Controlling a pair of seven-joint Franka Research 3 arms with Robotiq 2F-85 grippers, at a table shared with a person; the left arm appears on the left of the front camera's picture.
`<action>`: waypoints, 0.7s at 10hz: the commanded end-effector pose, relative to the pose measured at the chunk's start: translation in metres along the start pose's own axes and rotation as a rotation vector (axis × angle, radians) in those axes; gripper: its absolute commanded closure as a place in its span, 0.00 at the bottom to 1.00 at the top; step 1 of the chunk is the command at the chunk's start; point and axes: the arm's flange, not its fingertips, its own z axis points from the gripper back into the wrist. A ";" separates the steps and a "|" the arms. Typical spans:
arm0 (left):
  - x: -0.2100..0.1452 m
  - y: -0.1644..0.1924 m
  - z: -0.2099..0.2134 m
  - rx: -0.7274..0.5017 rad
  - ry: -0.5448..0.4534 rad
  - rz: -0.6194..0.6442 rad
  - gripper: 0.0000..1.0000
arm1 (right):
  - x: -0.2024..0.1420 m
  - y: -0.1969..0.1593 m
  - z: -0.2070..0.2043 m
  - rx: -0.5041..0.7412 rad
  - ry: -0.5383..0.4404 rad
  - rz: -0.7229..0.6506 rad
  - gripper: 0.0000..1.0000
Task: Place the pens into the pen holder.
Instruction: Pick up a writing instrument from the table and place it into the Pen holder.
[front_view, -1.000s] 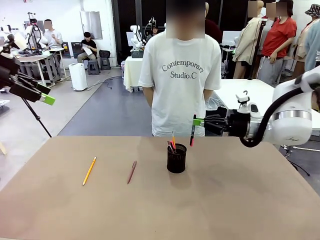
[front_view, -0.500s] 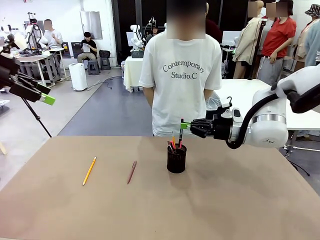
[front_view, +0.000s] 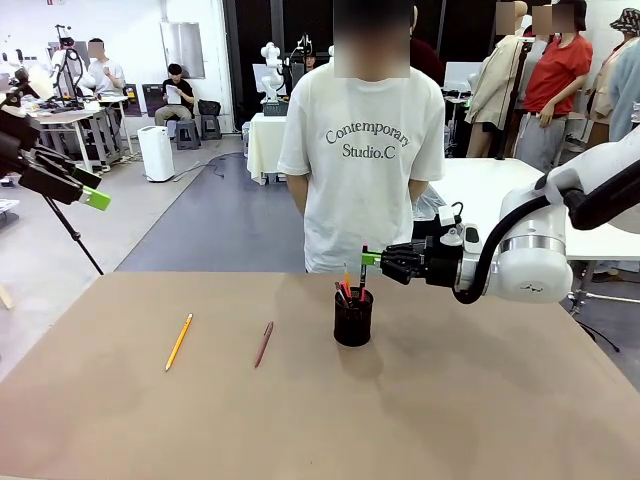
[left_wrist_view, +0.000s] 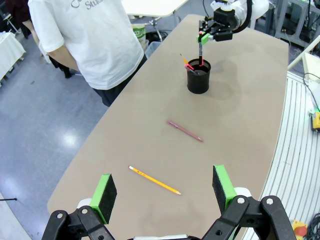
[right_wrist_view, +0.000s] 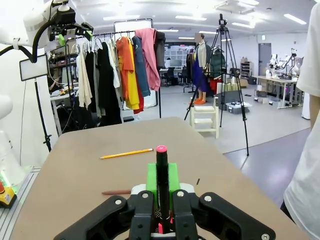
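Observation:
The black mesh pen holder (front_view: 353, 318) stands mid-table with a few red and orange pens in it. My right gripper (front_view: 372, 258) hovers just above its rim, shut on a black pen (front_view: 363, 270) with a pink-red end; the pen stands upright and its lower end dips into the cup. The right wrist view shows this pen (right_wrist_view: 161, 172) clamped between the green pads. A yellow-orange pen (front_view: 179, 341) and a reddish-brown pen (front_view: 263, 343) lie flat on the table to the left. My left gripper (front_view: 88, 194) hangs open, high off the table's left side, with nothing in it (left_wrist_view: 164, 187).
A person in a white T-shirt (front_view: 360, 150) stands close to the far edge, right behind the holder. The brown table (front_view: 450, 420) is bare in front and to the right. In the left wrist view the two loose pens (left_wrist_view: 155, 180) (left_wrist_view: 185, 130) lie between me and the holder (left_wrist_view: 198, 76).
My right gripper has carried the black pen leftward from beside the holder to over it and lowered it slightly. The left arm and loose pens have not moved.

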 end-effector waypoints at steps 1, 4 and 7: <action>0.000 0.000 -0.001 -0.004 -0.015 -0.013 0.00 | -0.003 -0.004 -0.009 -0.029 0.001 0.048 0.98; 0.000 0.000 -0.001 -0.004 -0.015 -0.013 0.00 | -0.004 -0.005 -0.007 -0.017 0.015 0.082 0.39; 0.000 0.000 -0.001 -0.004 -0.015 -0.013 0.00 | 0.000 -0.004 -0.004 -0.003 0.019 0.082 0.00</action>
